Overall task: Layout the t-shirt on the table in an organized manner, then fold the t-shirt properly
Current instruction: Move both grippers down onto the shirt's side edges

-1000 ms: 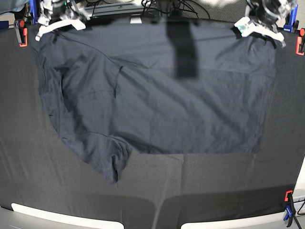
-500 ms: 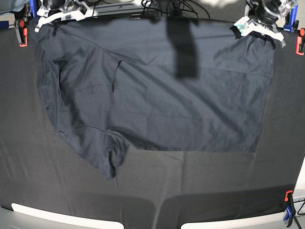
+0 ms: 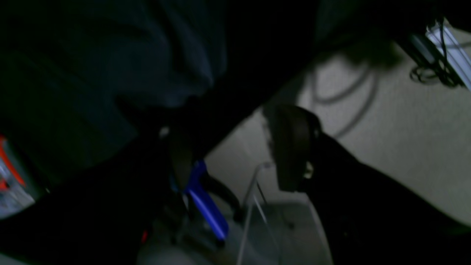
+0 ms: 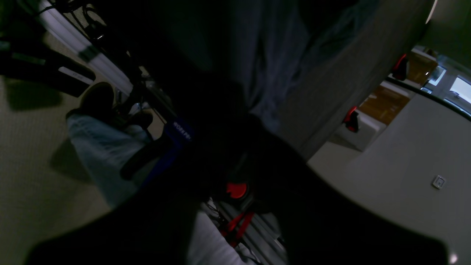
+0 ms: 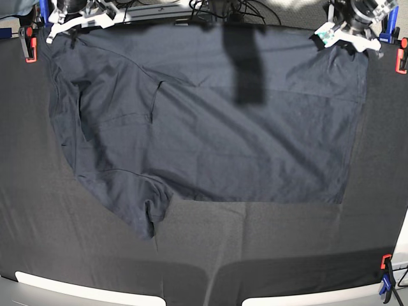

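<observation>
Black cloth covers the tabletop (image 5: 268, 255) in the base view; the t-shirt (image 5: 210, 127) spreads between both hands. Left wrist view: left hand (image 3: 235, 151) gapes empty, shirt beside it. Right wrist view: right hand's (image 4: 235, 147) opening can't be told, shirt just beyond.

The base view is evenly and fairly brightly lit from above, sharp in the middle, with barrel distortion bowing the bench (image 5: 382, 159) edges and corners. A soft rectangular shadow falls across the upper part of the t-shirt (image 5: 210, 121). Both wrist views are very dim and underexposed, with large black masses filling the foreground. They are smeared with blur, and only the pale floor beyond catches light.
</observation>
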